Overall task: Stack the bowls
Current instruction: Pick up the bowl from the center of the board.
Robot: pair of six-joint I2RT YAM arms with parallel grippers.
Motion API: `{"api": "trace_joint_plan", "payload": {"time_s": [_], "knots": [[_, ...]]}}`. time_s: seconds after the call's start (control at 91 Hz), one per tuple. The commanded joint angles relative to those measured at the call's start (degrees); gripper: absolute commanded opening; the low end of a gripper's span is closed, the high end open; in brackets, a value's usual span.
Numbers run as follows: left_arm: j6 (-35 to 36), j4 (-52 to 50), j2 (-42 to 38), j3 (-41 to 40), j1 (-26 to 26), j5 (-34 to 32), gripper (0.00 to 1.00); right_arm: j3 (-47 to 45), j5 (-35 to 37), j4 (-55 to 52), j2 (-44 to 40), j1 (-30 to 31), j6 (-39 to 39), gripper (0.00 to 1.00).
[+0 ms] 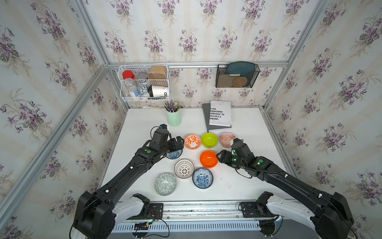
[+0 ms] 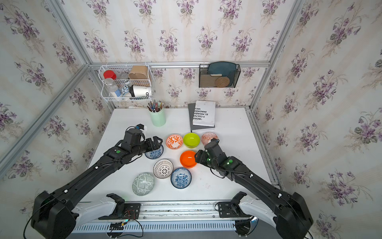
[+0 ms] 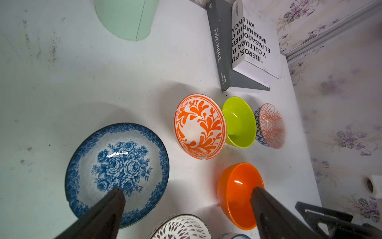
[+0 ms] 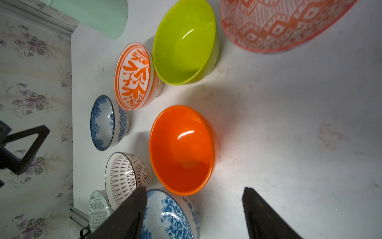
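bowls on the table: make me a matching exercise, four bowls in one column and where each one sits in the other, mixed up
Bowls
1. lime bowl
2. plain orange bowl
3. grey-green patterned bowl
4. black-white radial bowl

Places
A. right in front of the right gripper
B. nearest the front edge of the table
C. between the leaf bowl and the salmon bowl
D. between the far blue-floral bowl and the near blue-floral bowl

Pairs: 1-C, 2-A, 3-B, 4-D

Pencil cup (image 1: 174, 119) stands left of books (image 1: 219, 113), behind the bowls (image 1: 209, 140).
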Motion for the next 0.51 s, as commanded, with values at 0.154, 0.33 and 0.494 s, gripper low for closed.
{"api": "trace_joint_plan", "payload": {"time_s": [0.154,0.33,0.494], "knots": [[-1.60,-2.29,-1.64,-0.60,0.07,0.05,0.99,-0.46,3.81,-5.17,2.68,12.06,6.79,0.77],[-3.87,-3.34,-5.63,-4.03,0.02,-0.22,0.99,-2.68,2.72,-2.38,5.40,14.43,7.29,0.76],[-5.87,-2.84,-10.32,-7.85,0.07,-1.07,0.99,-3.92,1.61,0.54,6.89,14.75,6.11,0.76]]}}
